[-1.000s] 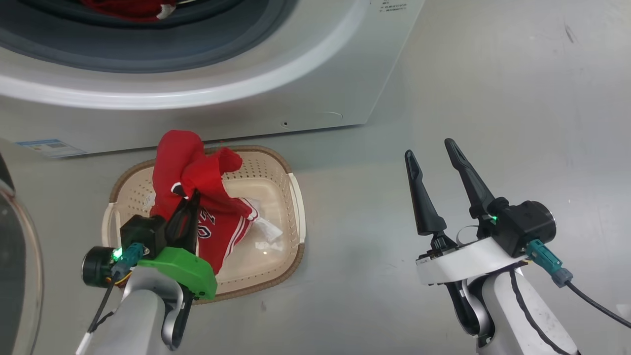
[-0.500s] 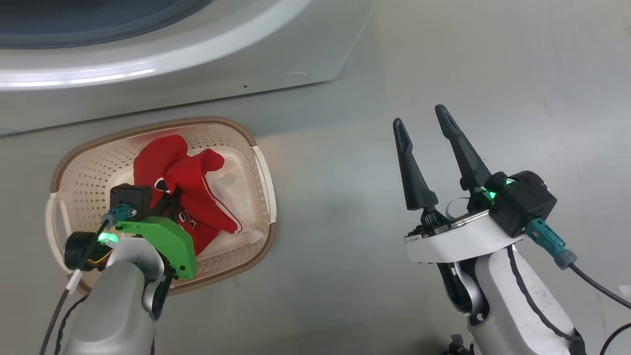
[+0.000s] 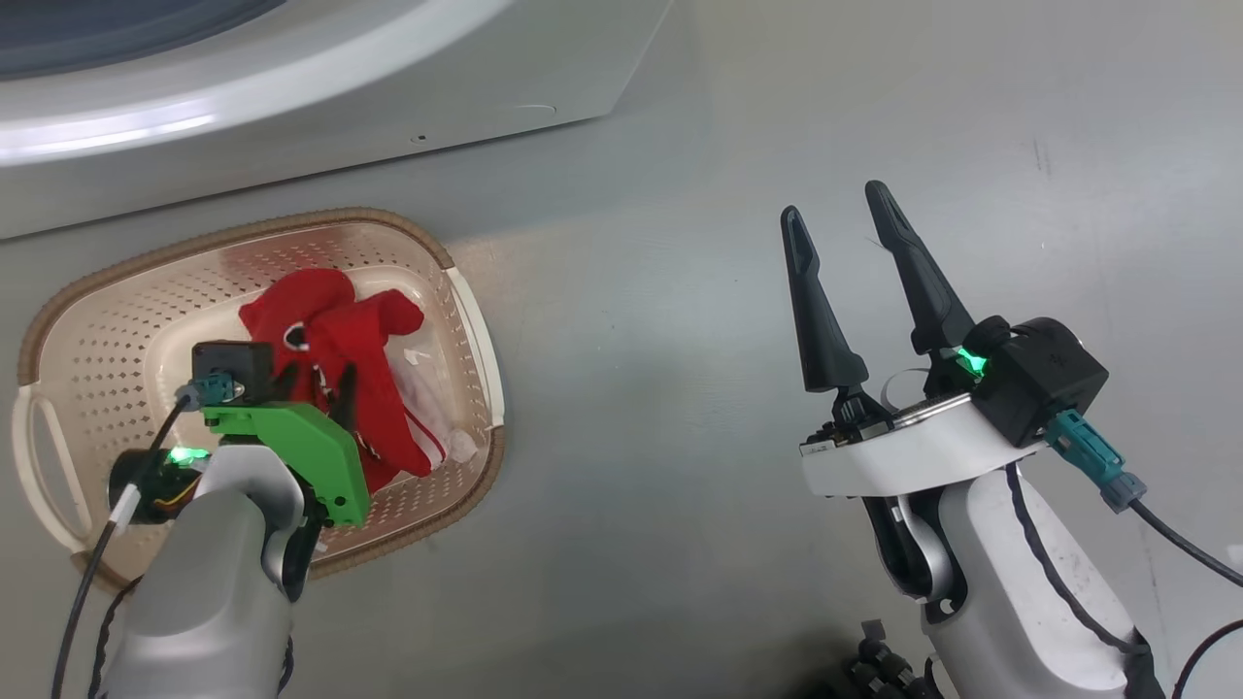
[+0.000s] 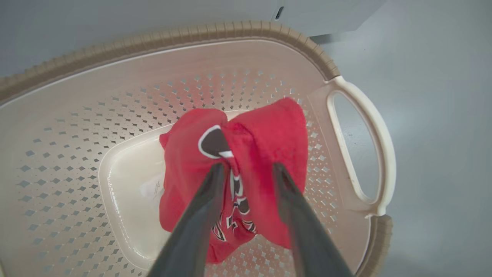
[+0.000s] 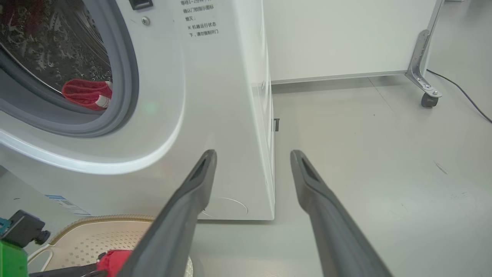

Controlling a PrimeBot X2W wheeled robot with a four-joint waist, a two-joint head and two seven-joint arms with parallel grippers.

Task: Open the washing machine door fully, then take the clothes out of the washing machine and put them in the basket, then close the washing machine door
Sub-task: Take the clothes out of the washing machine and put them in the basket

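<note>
Now: clothes [image 4: 269, 134] drop-off at basket [image 4: 192, 34].
Your left gripper [image 4: 248, 166] is parted around them, inside basket; right gripper [image 3: 834, 199] open, empty, well apart. Next: reach into washer [image 5: 215, 77] for more.

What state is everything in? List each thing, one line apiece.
washing machine, mouth uncovered
drum garment, lying inside, not yet removed
basket, on floor, holding one garment
basket garment, bunched in a heap
left gripper, open, astride the basket garment
right gripper, open, empty

clothes [image 3: 374, 335] in basket [image 3: 97, 330] (more in drum [image 5: 50, 50]), basket on floor [image 3: 680, 291]; washing machine [image 3: 291, 136] just behind it
</note>
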